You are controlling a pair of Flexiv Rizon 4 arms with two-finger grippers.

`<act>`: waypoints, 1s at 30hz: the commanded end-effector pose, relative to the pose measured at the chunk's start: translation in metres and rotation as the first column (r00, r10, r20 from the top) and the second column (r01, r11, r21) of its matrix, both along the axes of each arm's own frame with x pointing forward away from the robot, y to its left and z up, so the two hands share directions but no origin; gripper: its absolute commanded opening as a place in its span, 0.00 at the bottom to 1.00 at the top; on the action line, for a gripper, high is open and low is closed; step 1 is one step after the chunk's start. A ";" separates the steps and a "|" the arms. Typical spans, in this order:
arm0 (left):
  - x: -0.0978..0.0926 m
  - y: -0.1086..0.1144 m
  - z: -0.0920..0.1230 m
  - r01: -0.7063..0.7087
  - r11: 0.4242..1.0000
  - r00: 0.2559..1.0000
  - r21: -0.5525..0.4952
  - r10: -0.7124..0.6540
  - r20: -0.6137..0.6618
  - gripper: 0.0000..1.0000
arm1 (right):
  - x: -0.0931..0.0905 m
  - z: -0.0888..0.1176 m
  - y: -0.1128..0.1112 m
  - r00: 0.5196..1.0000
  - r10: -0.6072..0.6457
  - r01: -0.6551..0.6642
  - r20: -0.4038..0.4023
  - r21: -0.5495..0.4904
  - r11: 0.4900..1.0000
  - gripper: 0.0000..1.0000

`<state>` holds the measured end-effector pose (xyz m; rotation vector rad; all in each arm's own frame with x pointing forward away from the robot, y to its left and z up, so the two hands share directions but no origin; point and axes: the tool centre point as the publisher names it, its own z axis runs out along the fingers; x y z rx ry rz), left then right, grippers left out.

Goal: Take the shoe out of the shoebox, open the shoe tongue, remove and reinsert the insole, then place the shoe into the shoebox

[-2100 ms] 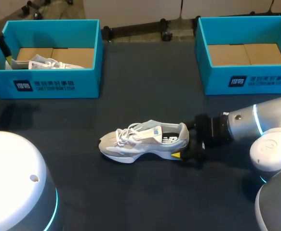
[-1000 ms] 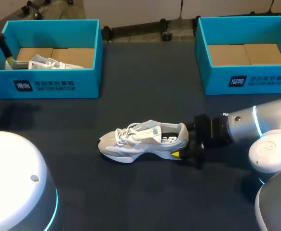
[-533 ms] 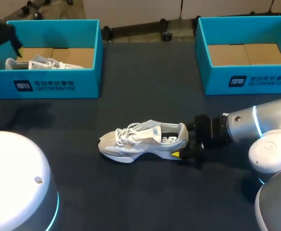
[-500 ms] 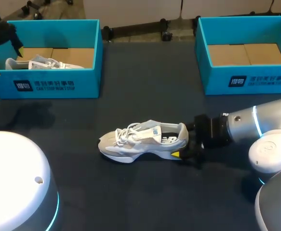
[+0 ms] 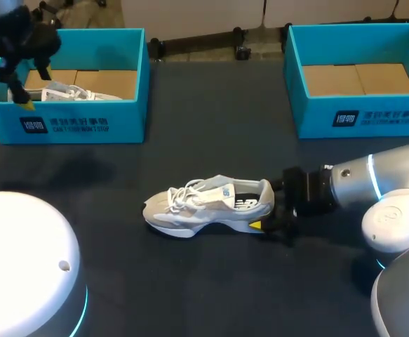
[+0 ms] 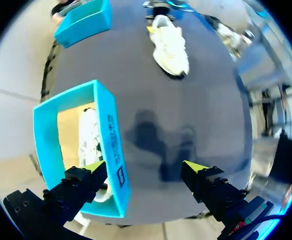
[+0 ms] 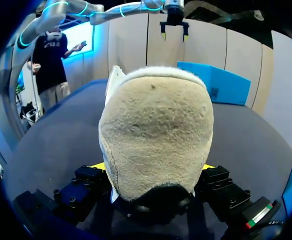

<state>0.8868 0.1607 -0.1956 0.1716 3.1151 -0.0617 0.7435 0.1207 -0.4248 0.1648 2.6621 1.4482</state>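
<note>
Our shoe (image 5: 208, 205) lies on the surface (image 5: 211, 281), its long way running left to right, toe toward our left side. Our right gripper (image 7: 156, 169) pinches its heel from both sides. Our left gripper (image 6: 146, 167), fingers spread wide and holding nothing, hangs well apart over the left shoebox (image 5: 85, 125).

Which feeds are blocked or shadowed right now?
Right wrist view: the shoe, heel-on, blocks the middle of the view. Left wrist view: a dark shadow lies on the table beside the shoebox. Head view: shoe evenly lit, unobstructed.
</note>
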 end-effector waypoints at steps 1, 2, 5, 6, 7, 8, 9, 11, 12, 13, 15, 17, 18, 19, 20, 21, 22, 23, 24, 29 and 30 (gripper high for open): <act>-0.010 -0.026 -0.002 -0.366 0.929 0.930 0.048 0.364 0.041 1.00 | 0.000 -0.001 0.003 1.000 -0.002 0.002 0.001 -0.002 1.000 0.00; -0.012 -0.032 -0.003 -0.371 0.928 0.929 0.032 0.370 0.027 1.00 | 0.000 -0.001 0.003 1.000 -0.002 0.002 0.001 -0.002 1.000 0.00; -0.018 -0.052 -0.005 -0.369 0.929 0.929 0.035 0.368 0.037 1.00 | 0.000 -0.001 0.003 1.000 -0.002 0.002 0.001 -0.002 1.000 0.00; -0.020 -0.058 -0.007 -0.368 0.930 0.930 0.018 0.367 0.022 1.00 | 0.000 -0.001 0.003 1.000 -0.002 0.002 0.001 -0.002 1.000 0.00; -0.023 -0.066 -0.008 -0.359 0.933 0.933 0.019 0.359 0.026 1.00 | 0.000 -0.001 0.003 1.000 -0.002 0.002 0.001 -0.002 1.000 0.00; -0.025 -0.070 -0.009 -0.356 0.935 0.935 0.012 0.355 0.018 1.00 | 0.000 -0.001 0.003 1.000 -0.002 0.002 0.001 -0.002 1.000 0.00; -0.027 -0.075 -0.011 -0.352 0.936 0.936 0.011 0.352 0.014 1.00 | 0.000 -0.001 0.003 1.000 -0.002 0.002 0.001 -0.002 1.000 0.00; -0.032 -0.086 -0.013 -0.336 0.942 0.942 0.010 0.336 0.015 1.00 | 0.000 -0.001 0.003 1.000 -0.002 0.002 0.001 -0.002 1.000 0.00; -0.036 -0.094 -0.017 -0.324 0.946 0.946 0.013 0.323 0.014 1.00 | 0.000 -0.001 0.003 1.000 -0.002 0.002 0.001 -0.002 1.000 0.00; -0.037 -0.098 -0.019 -0.317 0.948 0.948 0.012 0.317 0.011 1.00 | 0.000 -0.001 0.003 1.000 -0.002 0.002 0.001 -0.002 1.000 0.00; -0.043 -0.108 -0.024 -0.303 0.953 0.953 0.008 0.303 0.003 1.00 | 0.000 -0.001 0.003 1.000 -0.002 0.002 0.001 -0.002 1.000 0.00; -0.049 -0.117 -0.031 -0.293 0.956 0.956 0.008 0.293 -0.005 1.00 | 0.000 -0.001 0.003 1.000 -0.002 0.002 0.001 -0.002 1.000 0.00; -0.052 -0.121 -0.034 -0.287 0.958 0.958 0.007 0.287 -0.008 1.00 | 0.000 -0.001 0.003 1.000 -0.002 0.002 0.001 -0.002 1.000 0.00; -0.052 -0.121 -0.034 -0.287 0.958 0.958 0.007 0.287 -0.008 1.00 | 0.000 -0.001 0.003 1.000 -0.002 0.002 0.001 -0.002 1.000 0.00; -0.057 -0.129 -0.039 -0.257 0.966 0.966 0.007 0.257 -0.009 1.00 | 0.000 -0.001 0.003 1.000 -0.002 0.002 0.001 -0.002 1.000 0.00; -0.060 -0.133 -0.041 -0.253 0.967 0.967 0.013 0.253 -0.011 1.00 | 0.000 -0.001 0.003 1.000 -0.002 0.002 0.001 -0.002 1.000 0.00; -0.060 -0.133 -0.041 -0.253 0.967 0.967 0.013 0.253 -0.011 1.00 | 0.000 -0.001 0.003 1.000 -0.002 0.002 0.001 -0.002 1.000 0.00; -0.060 -0.133 -0.041 -0.253 0.967 0.967 0.013 0.253 -0.011 1.00 | 0.000 -0.001 0.003 1.000 -0.002 0.002 0.001 -0.002 1.000 0.00; -0.060 -0.133 -0.041 -0.253 0.967 0.967 0.013 0.253 -0.011 1.00 | 0.000 -0.001 0.003 1.000 -0.002 0.002 0.001 -0.002 1.000 0.00; -0.060 -0.133 -0.041 -0.253 0.967 0.967 0.013 0.253 -0.011 1.00 | 0.000 -0.001 0.003 1.000 -0.002 0.002 0.001 -0.002 1.000 0.00; -0.060 -0.133 -0.041 -0.253 0.967 0.967 0.013 0.253 -0.011 1.00 | 0.000 -0.001 0.003 1.000 -0.002 0.002 0.001 -0.002 1.000 0.00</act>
